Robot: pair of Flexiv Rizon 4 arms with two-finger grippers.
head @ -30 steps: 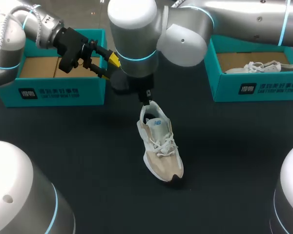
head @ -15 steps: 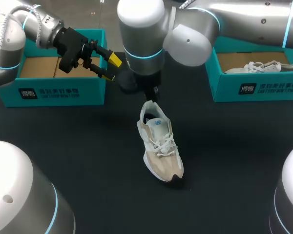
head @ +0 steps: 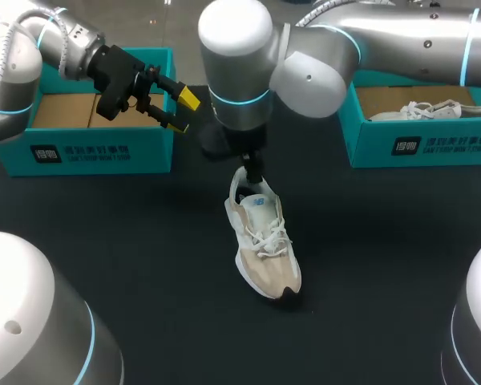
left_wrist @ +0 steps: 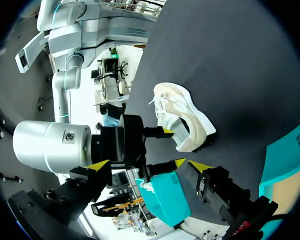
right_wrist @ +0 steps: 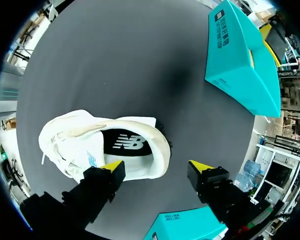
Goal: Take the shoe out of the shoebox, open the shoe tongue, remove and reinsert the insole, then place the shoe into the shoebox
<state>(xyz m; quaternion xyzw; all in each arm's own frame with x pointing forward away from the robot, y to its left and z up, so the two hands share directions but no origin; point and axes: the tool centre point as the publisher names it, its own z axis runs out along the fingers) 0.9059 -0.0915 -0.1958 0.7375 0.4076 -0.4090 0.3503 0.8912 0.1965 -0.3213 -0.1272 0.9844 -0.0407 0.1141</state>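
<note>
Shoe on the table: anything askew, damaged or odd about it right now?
Nothing stands out. The shoe sits upright on its sole on the table, with the insole seated inside and no visible damage. The right jaws stand open above its heel.

Dark print beside a small square emblem runs along the front wall of the left shoebox [head: 104, 152], upper left, and likewise on the right shoebox [head: 441, 146], upper right. The shoe [head: 264, 249] at centre bears a small blue mark near its tongue. In the right wrist view, its dark insole [right_wrist: 127, 144] carries a white logo.
</note>
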